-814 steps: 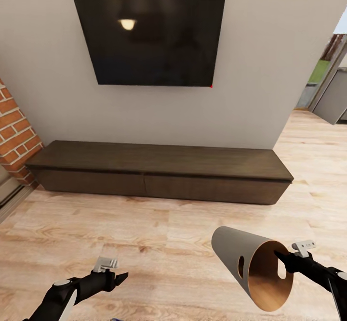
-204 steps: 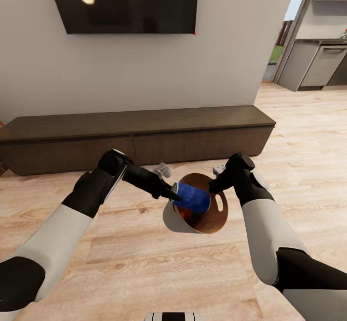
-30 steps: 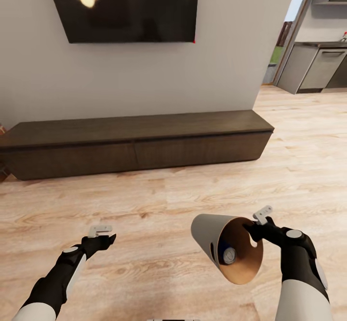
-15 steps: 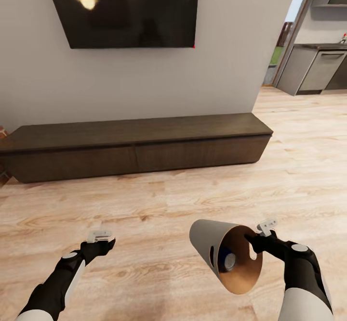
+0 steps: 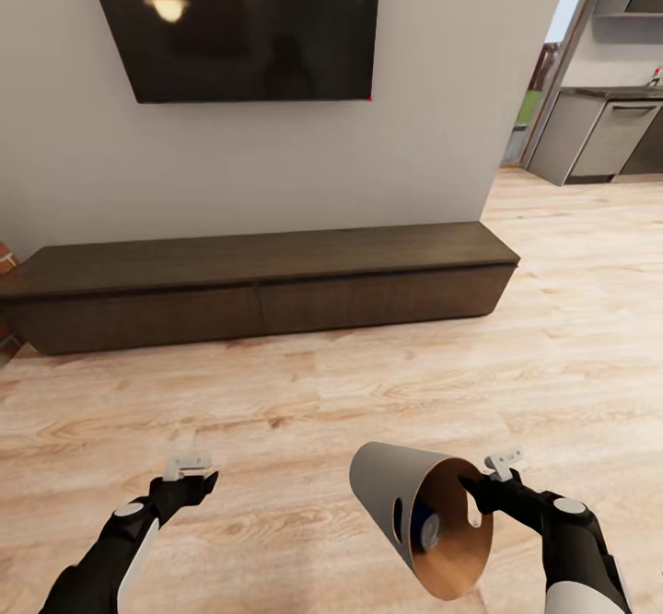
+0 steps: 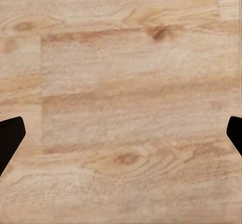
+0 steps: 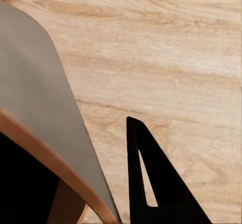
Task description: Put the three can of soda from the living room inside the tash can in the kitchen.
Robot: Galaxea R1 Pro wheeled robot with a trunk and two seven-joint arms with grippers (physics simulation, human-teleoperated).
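My right gripper (image 5: 473, 491) is shut on the rim of the tash can (image 5: 391, 485), a tapered bin, grey-beige outside and orange-brown inside. I hold it tilted above the wood floor, mouth towards me. A dark blue can of soda (image 5: 427, 529) with a silvery top lies inside it. In the right wrist view the bin's grey wall (image 7: 40, 103) stands beside one black finger (image 7: 151, 189); the other finger is hidden inside the bin. My left gripper (image 5: 197, 482) hovers open and empty over the floor, its fingertips (image 6: 10, 136) far apart in the left wrist view.
A long dark bench (image 5: 267, 283) runs along the wall ahead, under a black TV (image 5: 239, 25). Red brick (image 5: 7, 260) shows at the far left edge. The kitchen's grey cabinets (image 5: 603, 140) lie through the opening at the far right. Wood floor (image 5: 571, 319) leads that way.
The whole picture has shifted slightly, so the camera moved. Both arms sit lower in the view. The right gripper still holds the bin with the blue can inside.
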